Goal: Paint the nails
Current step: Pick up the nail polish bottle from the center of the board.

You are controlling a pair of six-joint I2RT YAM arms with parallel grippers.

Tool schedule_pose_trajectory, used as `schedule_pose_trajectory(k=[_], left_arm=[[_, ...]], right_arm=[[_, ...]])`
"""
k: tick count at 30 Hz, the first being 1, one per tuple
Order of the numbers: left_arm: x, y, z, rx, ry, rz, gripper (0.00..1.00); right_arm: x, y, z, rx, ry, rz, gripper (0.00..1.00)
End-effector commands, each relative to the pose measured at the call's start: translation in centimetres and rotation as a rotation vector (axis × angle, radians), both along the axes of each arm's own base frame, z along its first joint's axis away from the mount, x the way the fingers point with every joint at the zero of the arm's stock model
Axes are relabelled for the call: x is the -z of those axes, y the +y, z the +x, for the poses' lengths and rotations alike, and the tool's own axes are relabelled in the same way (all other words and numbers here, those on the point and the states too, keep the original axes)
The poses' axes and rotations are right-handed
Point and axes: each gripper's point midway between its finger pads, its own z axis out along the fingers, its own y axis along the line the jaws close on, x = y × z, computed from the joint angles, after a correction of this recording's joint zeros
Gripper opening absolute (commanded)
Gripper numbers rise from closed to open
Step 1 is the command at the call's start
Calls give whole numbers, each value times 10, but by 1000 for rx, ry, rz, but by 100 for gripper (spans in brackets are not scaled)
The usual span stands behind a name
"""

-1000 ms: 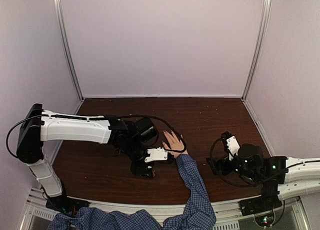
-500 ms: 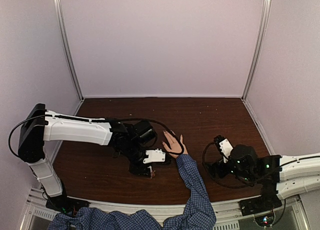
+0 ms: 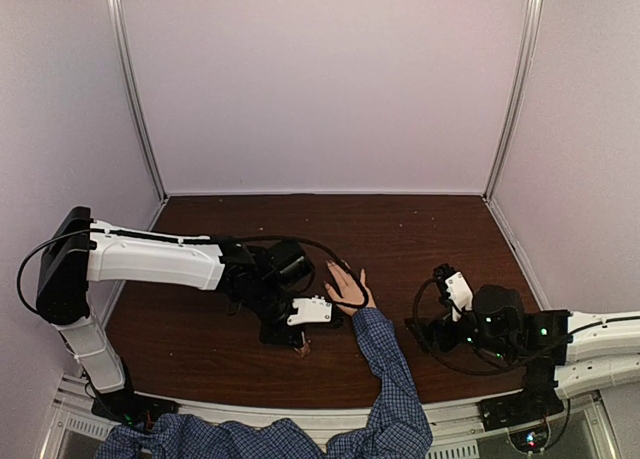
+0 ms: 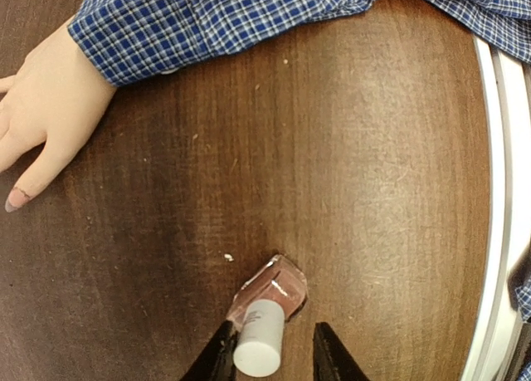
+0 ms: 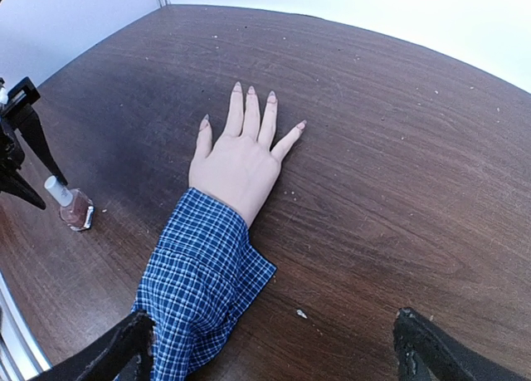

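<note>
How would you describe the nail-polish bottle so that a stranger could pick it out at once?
On the dark wooden table, find the hand in the blue checked sleeve. Beside it, towards the near edge, the left gripper's fingers flank a small bottle of pinkish polish. Its white cap marks it out.

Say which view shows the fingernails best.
Right wrist: the hand lies flat, fingers spread, all five nails visible. Left wrist catches one nail at its edge. Top view: nails too small to tell.
</note>
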Motion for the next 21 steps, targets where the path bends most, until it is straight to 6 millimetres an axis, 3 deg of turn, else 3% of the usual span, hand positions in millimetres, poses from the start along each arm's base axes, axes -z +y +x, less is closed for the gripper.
schedule_pose_trajectory(k=[1,14,21], left_arm=[[-3,-6,10,1,-43,-24,31],[-4,-6,12,-21,-50,-34,16],[-40,-17,10,-117,-13,-162,5]], right_arm=[[1,-1,0,-3,-9,0,100],[3,5,0,-28,-3,-6,100],[7,7,3,-16,4,-27,100]])
